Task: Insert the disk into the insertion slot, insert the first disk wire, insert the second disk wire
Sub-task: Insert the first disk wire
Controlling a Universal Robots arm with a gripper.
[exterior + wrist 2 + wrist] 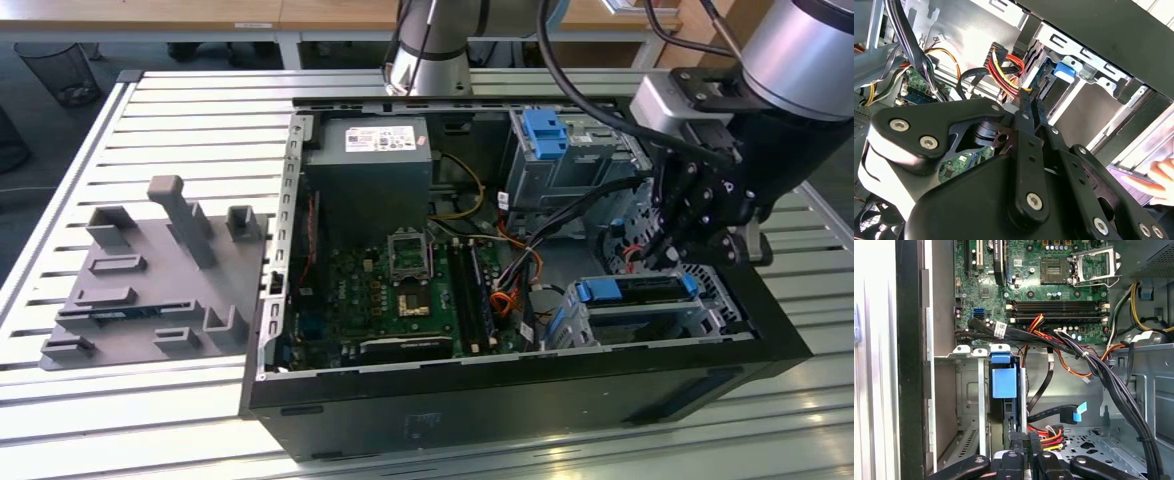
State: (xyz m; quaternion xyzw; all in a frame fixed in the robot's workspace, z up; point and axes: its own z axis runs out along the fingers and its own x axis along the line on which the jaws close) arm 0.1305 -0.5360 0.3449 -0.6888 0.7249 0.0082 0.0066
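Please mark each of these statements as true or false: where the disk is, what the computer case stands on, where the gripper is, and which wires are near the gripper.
1. The disk, in its blue carrier, sits in the insertion slot. True.
2. The computer case stands on a carpet. False: it stands on a table of pale slats.
3. The gripper hangs over the table, outside the computer case. False: it reaches into the open computer case, close by the disk, at the exterior view's right.
4. In the first wrist view, red and yellow wires run close beside the gripper. True.
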